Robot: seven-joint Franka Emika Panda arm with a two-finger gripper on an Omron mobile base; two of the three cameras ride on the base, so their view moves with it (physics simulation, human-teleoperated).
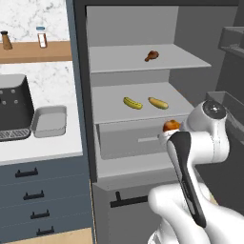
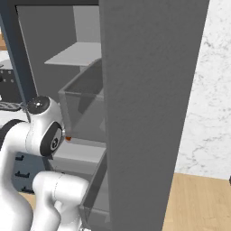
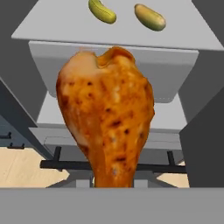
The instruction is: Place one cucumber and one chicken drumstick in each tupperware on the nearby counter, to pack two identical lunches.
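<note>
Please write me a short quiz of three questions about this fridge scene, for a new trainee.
1. True or false: the gripper holds a chicken drumstick.
2. How many cucumbers lie on the middle fridge shelf?
3. What lies on the top shelf? A) a drumstick B) a lemon C) a bottle

Key:
1. True
2. Two
3. A

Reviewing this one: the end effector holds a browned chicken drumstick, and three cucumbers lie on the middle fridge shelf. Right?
Not quite. The end effector does hold the browned chicken drumstick, but the middle fridge shelf carries two yellow-green cucumbers, not three; the left base view shows this.
</note>
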